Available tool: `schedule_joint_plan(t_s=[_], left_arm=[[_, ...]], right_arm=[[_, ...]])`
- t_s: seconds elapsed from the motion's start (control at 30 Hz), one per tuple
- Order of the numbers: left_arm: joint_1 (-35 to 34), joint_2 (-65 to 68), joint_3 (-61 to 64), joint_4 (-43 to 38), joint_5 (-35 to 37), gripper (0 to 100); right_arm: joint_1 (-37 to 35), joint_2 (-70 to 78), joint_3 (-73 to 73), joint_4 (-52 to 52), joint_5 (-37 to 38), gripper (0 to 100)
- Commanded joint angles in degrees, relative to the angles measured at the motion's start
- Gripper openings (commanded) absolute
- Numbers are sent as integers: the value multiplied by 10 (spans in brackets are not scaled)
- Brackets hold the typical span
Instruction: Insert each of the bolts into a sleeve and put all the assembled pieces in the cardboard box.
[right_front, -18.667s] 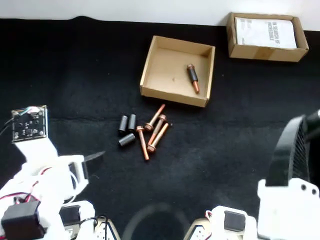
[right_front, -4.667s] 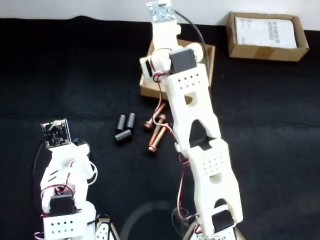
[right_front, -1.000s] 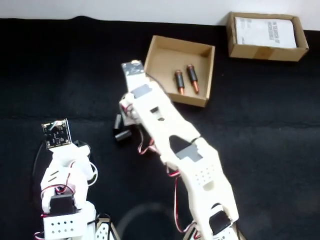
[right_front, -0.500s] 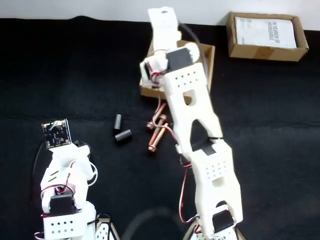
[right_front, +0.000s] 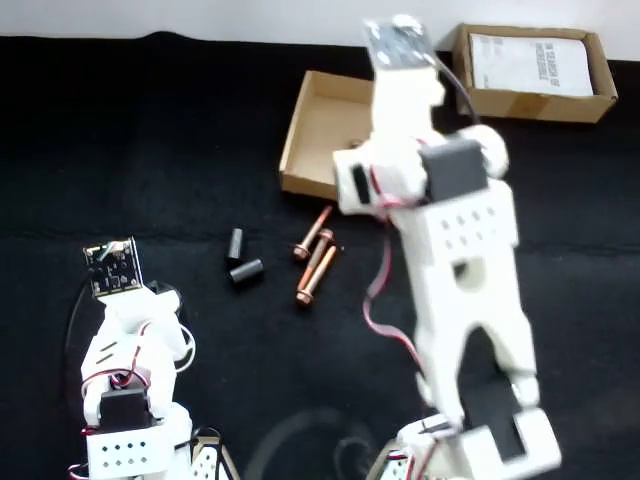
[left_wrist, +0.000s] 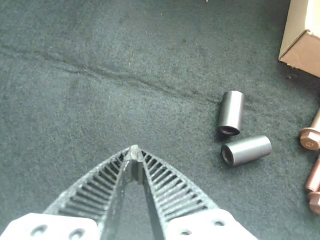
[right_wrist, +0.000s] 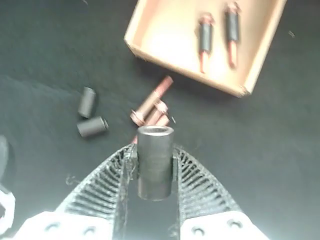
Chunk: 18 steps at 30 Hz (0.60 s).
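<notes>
My right gripper (right_wrist: 155, 150) is shut on a dark sleeve (right_wrist: 155, 172), held upright high over the black mat. Under it lie three loose copper bolts (right_wrist: 151, 102) and two loose sleeves (right_wrist: 87, 101) (right_wrist: 92, 127). The cardboard box (right_wrist: 150, 47) holds two assembled pieces (right_wrist: 205, 40) (right_wrist: 231, 32). In the high view the raised right arm (right_front: 450, 230) hides most of the box (right_front: 305, 125), with the bolts (right_front: 313, 255) and sleeves (right_front: 236, 242) to its left. My left gripper (left_wrist: 134, 150) is shut and empty, low over the mat, short of the two sleeves (left_wrist: 230, 112) (left_wrist: 246, 150).
A second cardboard box (right_front: 530, 65) with a printed sheet inside sits at the back right. The left arm (right_front: 130, 330) is folded at the front left. A corner of the task box (left_wrist: 302, 35) and bolt heads (left_wrist: 310, 140) lie beyond the sleeves.
The right arm took one of the three sleeves a second ago, lifted it, and has swung right in front of the box. The left arm has moved lower.
</notes>
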Motion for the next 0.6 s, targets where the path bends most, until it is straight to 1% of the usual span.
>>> schedule_joint_plan(t_s=[0.0,0.13,0.23,0.37,0.43,0.53,0.57], left_arm=[[-3,-2,10,6,-4,14],[-1,-2,10,29,-1,14],[-1,-5,10,29,-1,14],[-7,-7,-1,31,-3,14],[-16,-5,-32,35,-3,14],[-7,-3,-121,98,-4,14],[3,-2,-154,123,-15,14]], right_arm=[[55,-141,109,3,11,7],[122,-250,225,3,11,7],[166,-338,320,3,11,7],[204,-467,441,3,11,7],[207,-538,494,3,11,7],[209,-645,564,3,18,7],[209,-679,582,3,34,7]])
